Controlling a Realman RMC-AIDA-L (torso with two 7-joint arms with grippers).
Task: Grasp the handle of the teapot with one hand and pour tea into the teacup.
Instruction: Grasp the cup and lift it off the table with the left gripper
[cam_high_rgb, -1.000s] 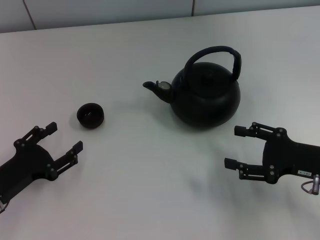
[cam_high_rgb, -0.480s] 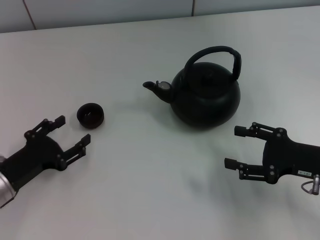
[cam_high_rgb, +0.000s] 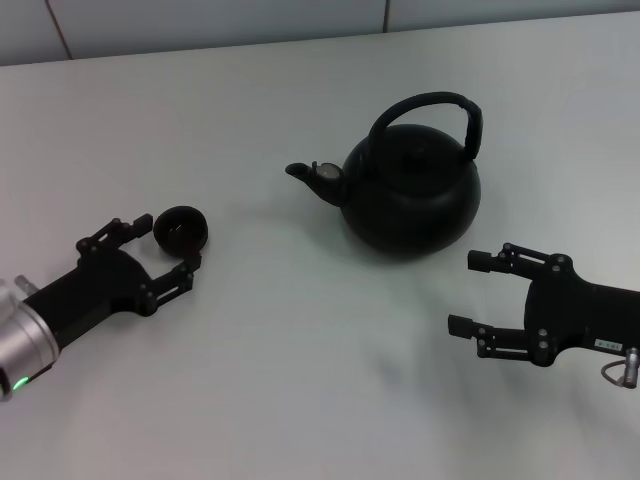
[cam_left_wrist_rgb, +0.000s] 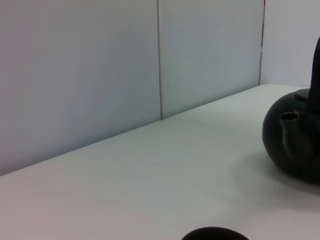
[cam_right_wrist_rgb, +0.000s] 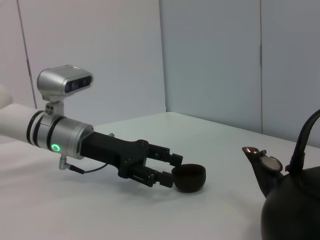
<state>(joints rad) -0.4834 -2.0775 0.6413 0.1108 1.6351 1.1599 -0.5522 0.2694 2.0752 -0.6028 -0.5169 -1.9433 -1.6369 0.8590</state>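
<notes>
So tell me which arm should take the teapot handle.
Right. The right gripper sits open just in front of the teapot, near its handle. The left gripper is open around the teacup, on the spout side.

my left gripper (cam_high_rgb: 160, 246) reaches in from the near left, arm stretched low, fingers (cam_high_rgb: 178, 279) spread apart. my right gripper (cam_high_rgb: 481, 294) sits parked at the near right, fingers wide too, pointing left.

The teapot (cam_left_wrist_rgb: 295, 145) stands at the right edge of the frame on the white table (cam_left_wrist_rgb: 150, 170), spout forward. The teacup (cam_left_wrist_rgb: 215, 234) rim shows at the bottom edge.
</notes>
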